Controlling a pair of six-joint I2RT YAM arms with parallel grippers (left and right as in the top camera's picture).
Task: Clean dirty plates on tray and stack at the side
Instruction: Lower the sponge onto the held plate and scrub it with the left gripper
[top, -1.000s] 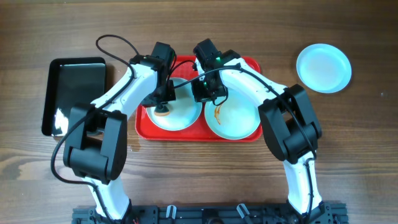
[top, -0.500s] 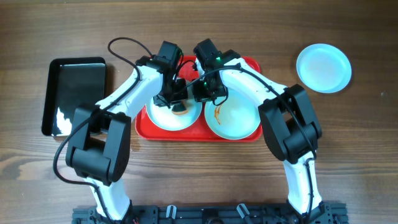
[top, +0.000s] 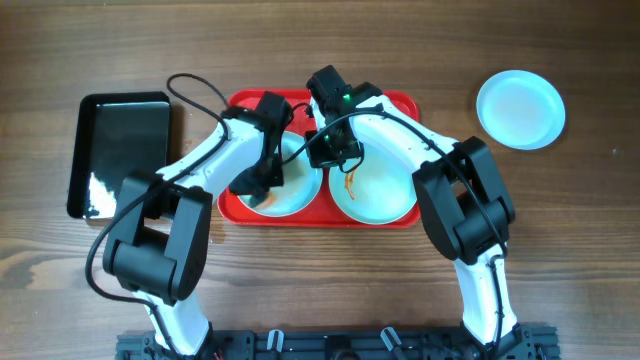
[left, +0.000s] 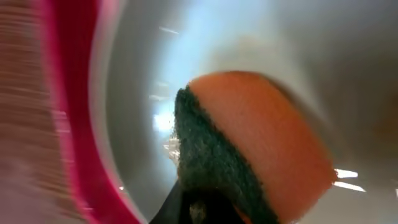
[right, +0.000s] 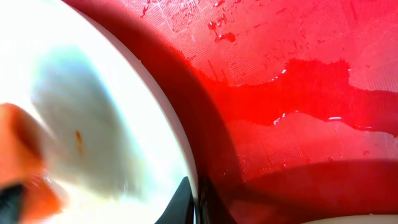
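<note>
The red tray (top: 398, 101) holds two plates. My left gripper (top: 257, 187) is shut on an orange sponge with a green scouring face (left: 261, 143) and presses it on the left plate (top: 303, 187), near that plate's lower left part. My right gripper (top: 322, 152) is shut on the left plate's right rim; the rim (right: 194, 186) sits between its fingers. The right plate (top: 388, 192) carries an orange-brown smear (top: 348, 184). A third plate (top: 520, 108) lies on the table at the far right, with no smear showing.
A glossy black tray (top: 120, 150) lies left of the red tray. The red tray's floor (right: 298, 74) is wet. The left arm's cable loops over the tray's upper left corner.
My left gripper has swept the sponge from the left plate's left part to its middle, then down to its lower left. The right gripper has stayed on the rim.
</note>
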